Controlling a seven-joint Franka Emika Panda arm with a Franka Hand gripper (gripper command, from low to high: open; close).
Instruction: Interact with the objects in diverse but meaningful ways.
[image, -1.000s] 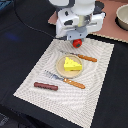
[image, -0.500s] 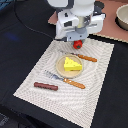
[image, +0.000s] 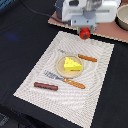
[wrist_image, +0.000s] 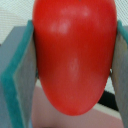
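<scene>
My gripper (image: 85, 32) is shut on the red tomato (image: 85, 33) and holds it above the far edge of the woven mat (image: 100, 75). In the wrist view the tomato (wrist_image: 75, 55) fills the frame, clamped between the two grey pads (wrist_image: 20, 75). The yellow cheese wedge (image: 72, 64) lies on the round tan plate (image: 60, 66) in the middle of the mat. The brown sausage (image: 45, 86) lies near the mat's front, toward the exterior view's left. A cream-coloured bowl (image: 122, 17) stands at the far right, cut by the frame. The fish-like piece is out of view.
An orange-handled fork (image: 65, 80) lies in front of the plate and an orange-handled knife (image: 86, 58) behind it. A brown board (image: 62, 22) lies beyond the mat under the arm. Dark tabletop surrounds the mat.
The gripper with the tomato has risen clearly and shifted toward the far edge of the mat. The other objects have not moved.
</scene>
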